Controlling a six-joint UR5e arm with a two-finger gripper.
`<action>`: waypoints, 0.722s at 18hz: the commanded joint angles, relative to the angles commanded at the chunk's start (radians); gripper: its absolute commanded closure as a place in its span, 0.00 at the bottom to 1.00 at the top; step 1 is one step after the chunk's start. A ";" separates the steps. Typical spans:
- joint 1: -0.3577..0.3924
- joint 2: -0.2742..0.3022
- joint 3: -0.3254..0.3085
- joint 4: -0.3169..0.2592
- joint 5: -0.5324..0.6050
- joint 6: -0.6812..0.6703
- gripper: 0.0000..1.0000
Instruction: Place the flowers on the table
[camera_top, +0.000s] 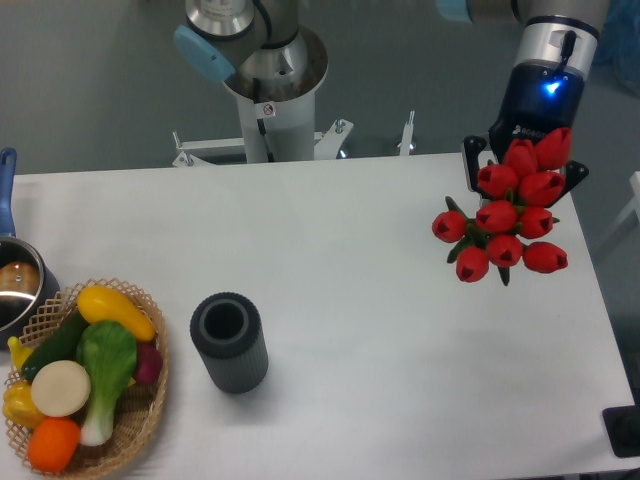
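Observation:
The flowers (510, 215), a bunch of red tulip buds with bits of green leaf, hang in the air over the right side of the white table (350, 240). Their heads point toward the camera and hide the stems. My gripper (522, 172) sits right behind and above the bunch, with one black finger (472, 160) showing at its left and another at its right. It is shut on the flowers; the grip itself is hidden by the buds.
A dark grey ribbed vase (229, 342) stands upright and empty at the front left of centre. A wicker basket (150, 400) of toy vegetables fills the front left corner, with a pot (14, 290) behind it. The arm's base column (270, 100) is at the back edge.

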 joint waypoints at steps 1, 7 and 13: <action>0.000 0.002 -0.008 0.002 0.002 0.000 0.73; 0.003 0.006 -0.020 0.000 0.008 0.005 0.73; 0.000 0.012 -0.020 -0.002 0.014 0.000 0.73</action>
